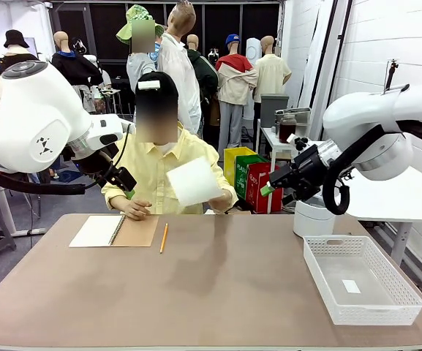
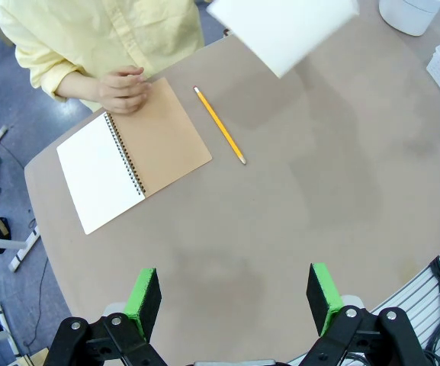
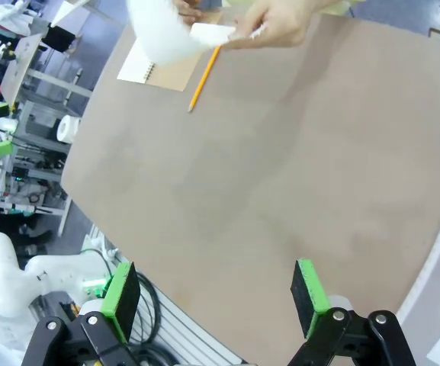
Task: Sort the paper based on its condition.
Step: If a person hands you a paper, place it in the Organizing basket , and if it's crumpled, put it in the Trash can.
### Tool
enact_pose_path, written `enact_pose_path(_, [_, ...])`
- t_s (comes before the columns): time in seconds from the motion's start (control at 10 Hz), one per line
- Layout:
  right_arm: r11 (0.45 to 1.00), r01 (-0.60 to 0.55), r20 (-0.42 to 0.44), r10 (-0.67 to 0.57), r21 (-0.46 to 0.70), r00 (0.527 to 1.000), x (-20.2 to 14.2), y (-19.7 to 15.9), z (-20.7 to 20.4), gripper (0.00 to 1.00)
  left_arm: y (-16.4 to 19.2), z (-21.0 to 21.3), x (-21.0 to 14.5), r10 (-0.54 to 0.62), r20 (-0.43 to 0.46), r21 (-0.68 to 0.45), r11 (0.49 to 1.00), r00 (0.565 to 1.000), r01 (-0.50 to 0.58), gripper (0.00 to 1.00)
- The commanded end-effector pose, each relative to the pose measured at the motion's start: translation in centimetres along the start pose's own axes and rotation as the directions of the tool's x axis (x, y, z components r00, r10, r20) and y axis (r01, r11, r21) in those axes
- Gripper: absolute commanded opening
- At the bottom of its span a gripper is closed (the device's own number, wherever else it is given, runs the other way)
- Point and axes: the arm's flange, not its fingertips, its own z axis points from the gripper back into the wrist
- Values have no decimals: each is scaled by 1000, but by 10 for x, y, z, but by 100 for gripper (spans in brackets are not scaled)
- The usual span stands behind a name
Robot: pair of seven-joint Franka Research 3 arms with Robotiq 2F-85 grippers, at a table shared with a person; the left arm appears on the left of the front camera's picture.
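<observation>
From the front, the person [image 1: 152, 168] holds 1 sheet of paper [image 1: 194, 181] up over the far edge of the counter [image 1: 218, 292]; it looks white, flat and uncreased, so I judge the handover is only beginning. The left wrist view has the left pincer [image 2: 235, 293] with jaws apart, high above bare counter near the notebook [image 2: 132, 156] and pencil [image 2: 220, 126]. The right wrist view has the right pincer [image 3: 213, 293] equally spread and empty; next, 1 arm probably must reach across and close on the paper's free edge.

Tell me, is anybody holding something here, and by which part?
The person's hand holds a plain white sheet of paper by its lower corner, raised above the brown table. The left gripper and right gripper are open, empty.
</observation>
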Motion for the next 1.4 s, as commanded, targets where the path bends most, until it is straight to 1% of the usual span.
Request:
enact_pose_path(0.0, [1000,-16,4,16,24,1000,0,3,4,100,0,1,0,-8,1,2,1000,1000,8,100])
enact_pose_path(0.4, [1000,-16,4,16,24,1000,0,3,4,100,0,1,0,-8,1,2,1000,1000,8,100])
enact_pose_path(0.5, [1000,-10,-3,10,-10,1000,-1,4,4,100,0,1,0,-8,1,2,1000,1000,8,100])
enact_pose_path(0.8, [985,155,-55,-151,82,987,3,-16,-16,100,0,1,0,-8,1,2,1000,1000,8,100])
enact_pose_path(1.0, [948,279,-99,-266,151,959,3,-32,-30,100,0,1,0,-8,1,2,1000,1000,8,100])
enact_pose_path(1.3, [900,403,-132,-385,166,913,-3,-52,-55,100,0,1,0,-8,1,2,1000,1000,8,100])
